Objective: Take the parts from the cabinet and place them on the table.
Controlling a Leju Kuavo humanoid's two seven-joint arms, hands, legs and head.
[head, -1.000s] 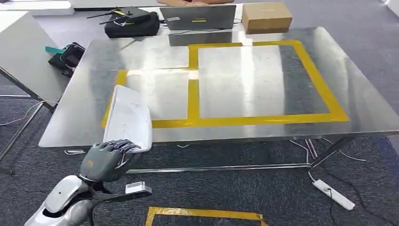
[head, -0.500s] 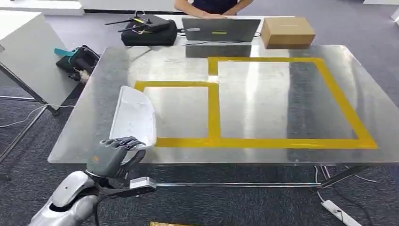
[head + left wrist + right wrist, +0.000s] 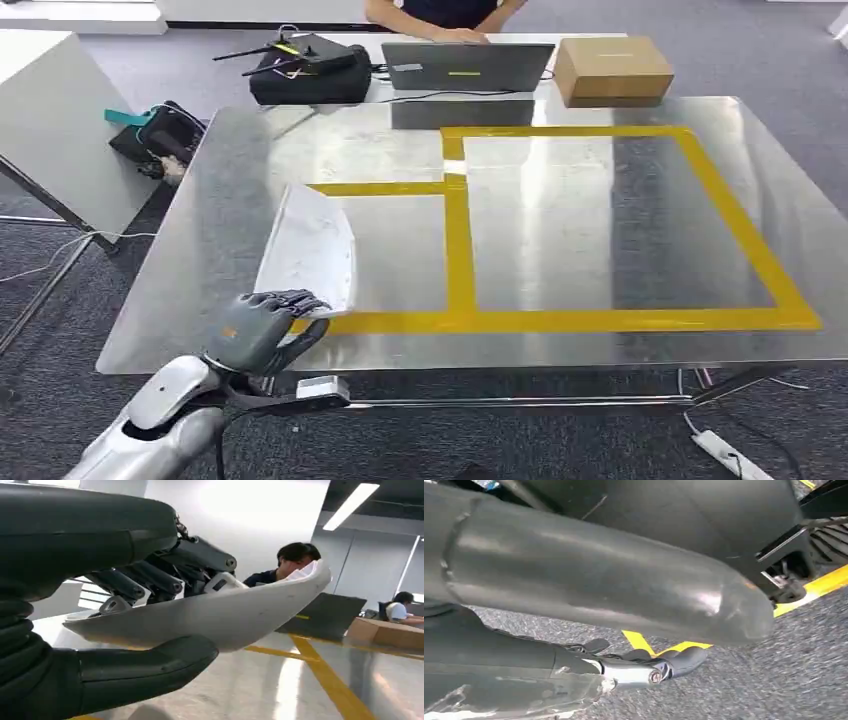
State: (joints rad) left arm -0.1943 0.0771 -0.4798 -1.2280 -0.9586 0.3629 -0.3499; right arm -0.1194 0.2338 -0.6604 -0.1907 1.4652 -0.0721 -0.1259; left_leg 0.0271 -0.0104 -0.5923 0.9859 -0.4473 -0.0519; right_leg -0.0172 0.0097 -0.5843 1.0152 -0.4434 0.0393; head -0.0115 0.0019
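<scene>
Left hand (image 3: 265,330) at lower left of the head view, fingers over and thumb under the near end of a white curved panel part (image 3: 310,248). The part's long axis runs away toward the upper frame, over the steel table (image 3: 600,230), crossing the yellow tape outline (image 3: 458,240). Taped area to the right lies open. Right hand (image 3: 634,672): finger state cannot be made out.

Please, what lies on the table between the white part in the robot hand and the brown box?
In the head view, between the white part and the brown box: bare metal table crossed by yellow tape.
</scene>
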